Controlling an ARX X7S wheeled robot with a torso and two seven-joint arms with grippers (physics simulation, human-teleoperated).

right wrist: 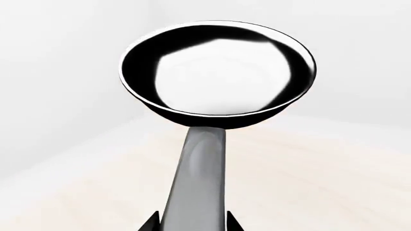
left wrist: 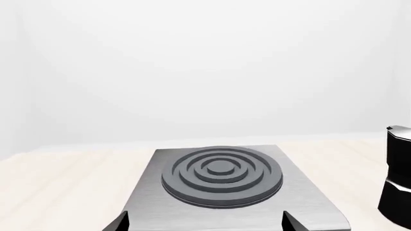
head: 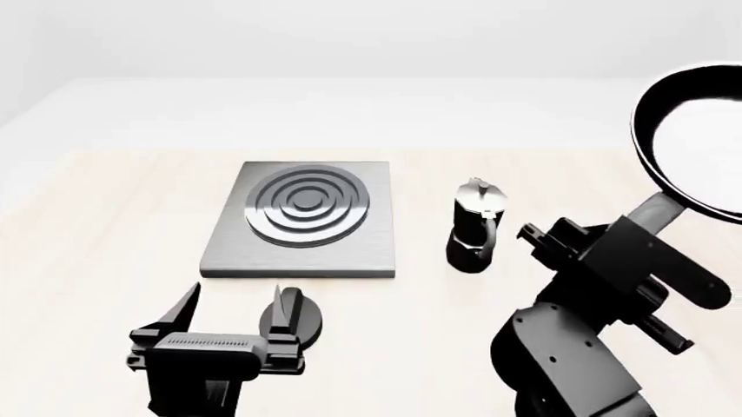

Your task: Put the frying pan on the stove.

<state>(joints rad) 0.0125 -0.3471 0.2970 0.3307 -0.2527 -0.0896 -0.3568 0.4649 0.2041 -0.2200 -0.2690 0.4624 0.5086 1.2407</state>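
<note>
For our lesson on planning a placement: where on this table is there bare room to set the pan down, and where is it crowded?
The stove is bare, rings uncovered. Open wood lies to its left and behind it. The strip between stove and moka pot is narrow. The front edge is crowded by the knob and left gripper. The right gripper holds the frying pan aloft.

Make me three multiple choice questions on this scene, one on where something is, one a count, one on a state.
1. Where does the moka pot stand?
A. On the stove's rings
B. On the table beside the stove
C. Inside the frying pan

2. How many moka pots show in the head view?
A. One
B. Two
C. Three

3. What state is the frying pan in?
A. Resting on the stove
B. Lying on the table
C. Held up by its handle in the right gripper

Answers: 1 B, it sits clear of the plate; 2 A, only one appears; 3 C, the pan is raised off the table.
</note>
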